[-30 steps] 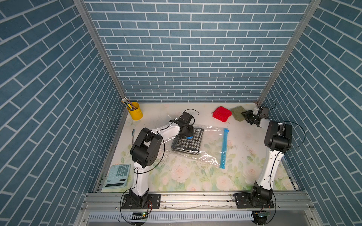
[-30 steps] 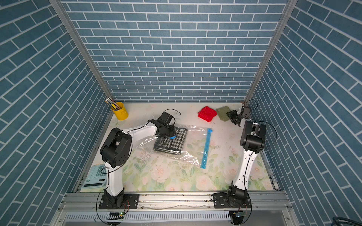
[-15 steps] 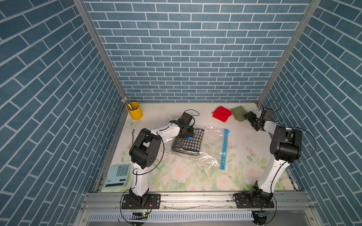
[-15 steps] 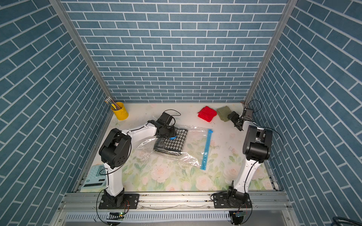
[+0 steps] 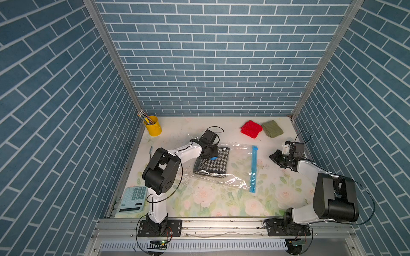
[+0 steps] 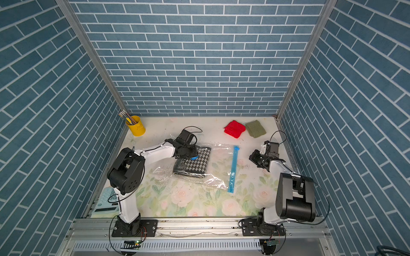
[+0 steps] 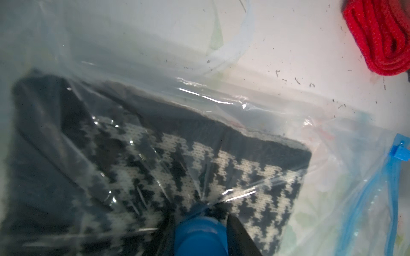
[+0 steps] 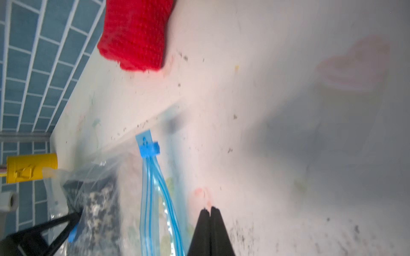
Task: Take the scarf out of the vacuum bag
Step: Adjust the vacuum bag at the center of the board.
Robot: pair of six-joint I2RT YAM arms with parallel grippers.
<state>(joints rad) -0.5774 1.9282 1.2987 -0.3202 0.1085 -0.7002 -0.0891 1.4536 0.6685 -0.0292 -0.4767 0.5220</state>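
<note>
Seen from above, a folded houndstooth scarf (image 5: 211, 165) lies inside a clear vacuum bag (image 5: 238, 164) at the centre of the floral tabletop (image 5: 199, 199) and sits near the bag's middle. The left fingers (image 7: 237, 241) sit over the scarf's upper part, clamped on the bag's blue valve cap (image 7: 200, 235), with plastic puckered around it. A blue zip strip (image 5: 253, 168) runs down the bag's right edge. Further right, apart from the bag, the right fingers (image 8: 204, 232) are pressed together, holding nothing.
</note>
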